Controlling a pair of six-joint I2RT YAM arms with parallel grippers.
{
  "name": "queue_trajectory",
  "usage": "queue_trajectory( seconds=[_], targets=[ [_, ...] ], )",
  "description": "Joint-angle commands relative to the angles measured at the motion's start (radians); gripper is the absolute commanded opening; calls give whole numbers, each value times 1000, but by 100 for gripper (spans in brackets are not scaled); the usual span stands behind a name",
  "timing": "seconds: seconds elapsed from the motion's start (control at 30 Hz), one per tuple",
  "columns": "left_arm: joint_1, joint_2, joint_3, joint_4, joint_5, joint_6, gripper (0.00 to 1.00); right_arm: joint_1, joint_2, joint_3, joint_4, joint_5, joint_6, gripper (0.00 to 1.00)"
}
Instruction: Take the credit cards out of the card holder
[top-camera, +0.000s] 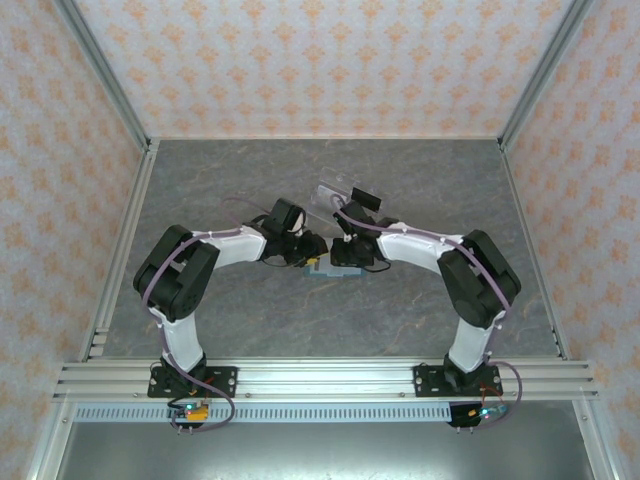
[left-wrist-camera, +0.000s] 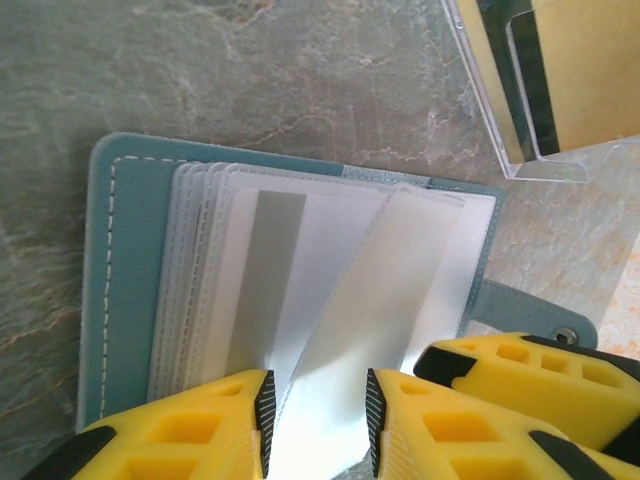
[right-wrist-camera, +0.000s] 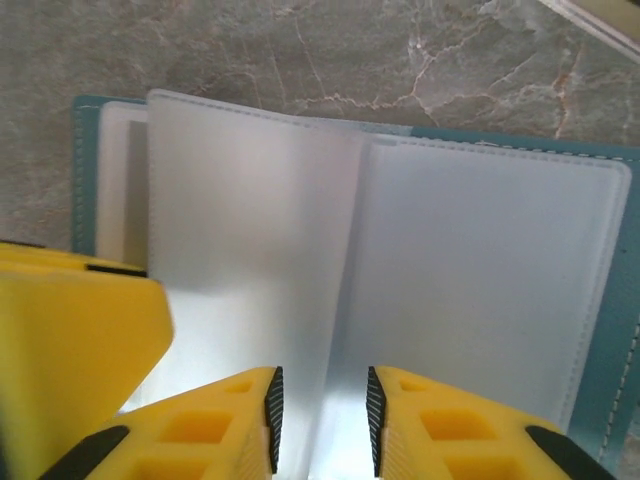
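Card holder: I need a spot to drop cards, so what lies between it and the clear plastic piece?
Only bare grey table separates the card holder from the clear plastic piece, as the left wrist view shows.

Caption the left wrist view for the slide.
Left gripper straddles a raised clear sleeve of the open teal card holder; a clear plastic stand sits on the table beyond.

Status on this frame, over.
Left gripper and right gripper parted, each astride a sleeve leaf. Card holder lies open; striped card still sleeved. Clear plastic piece beyond, not blocking.
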Motion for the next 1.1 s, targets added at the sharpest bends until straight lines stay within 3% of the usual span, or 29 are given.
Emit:
queue_trajectory(
  seconds=[0.0,0.23,0.7,1.07],
  targets=[
    [-7,22,12,51,38,-22,33,-8,-78,-41,60,-20,10,33],
    [-15,27,20,104,84,-38,34,-12,-196,-118,105,15,14,34],
    [-77,57,110,167,151,-42,40,-20,-415,-261,171,219,89,35],
    [-79,122,172,104,132,-18,47,-22,-424,-251,155,196,89,40]
  ],
)
